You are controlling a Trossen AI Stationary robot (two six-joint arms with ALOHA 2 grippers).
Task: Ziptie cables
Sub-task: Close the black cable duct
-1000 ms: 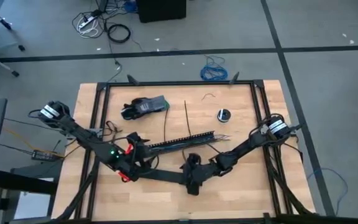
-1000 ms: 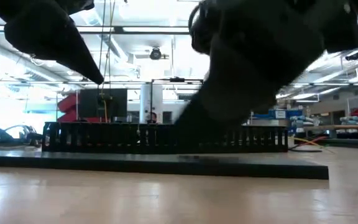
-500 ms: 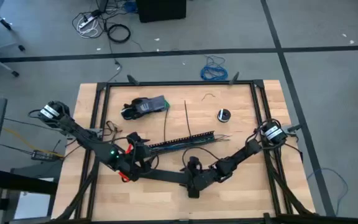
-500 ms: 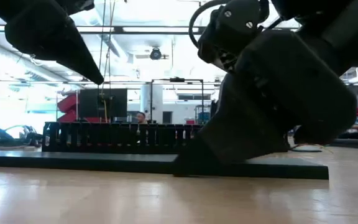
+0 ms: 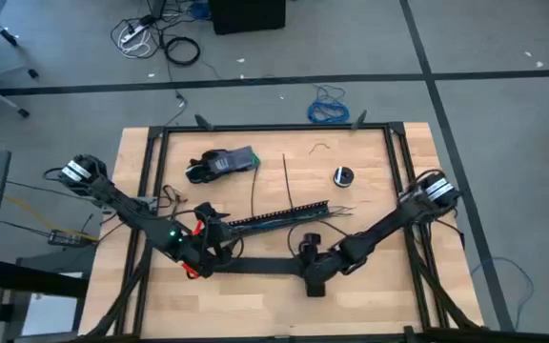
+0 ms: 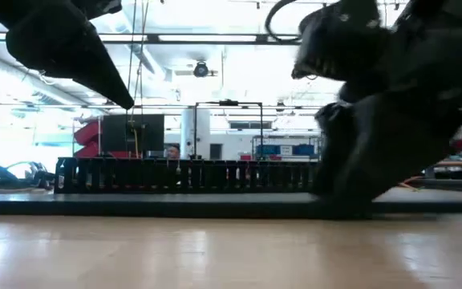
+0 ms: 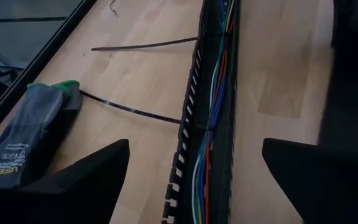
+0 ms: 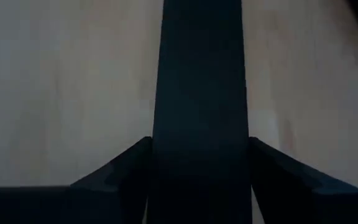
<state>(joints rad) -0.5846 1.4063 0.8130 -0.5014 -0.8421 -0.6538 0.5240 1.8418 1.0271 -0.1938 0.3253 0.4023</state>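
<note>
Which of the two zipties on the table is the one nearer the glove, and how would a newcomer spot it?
Start at the long black slotted channel running slantwise across the middle of the wooden table. Two thin black strips lie just beyond it, toward the far edge. The ziptie nearer the glove is the one closest to the grey glove; the other ziptie lies farther from the glove.

My fingers [image 7: 79,177] are spread wide either side of the slotted channel [image 7: 194,118], where the cables [image 7: 219,93] run lengthwise. Two zipties [image 7: 145,45] lie on the table [image 7: 278,81] beside it, a grey glove [image 7: 23,137] nearby.
</note>
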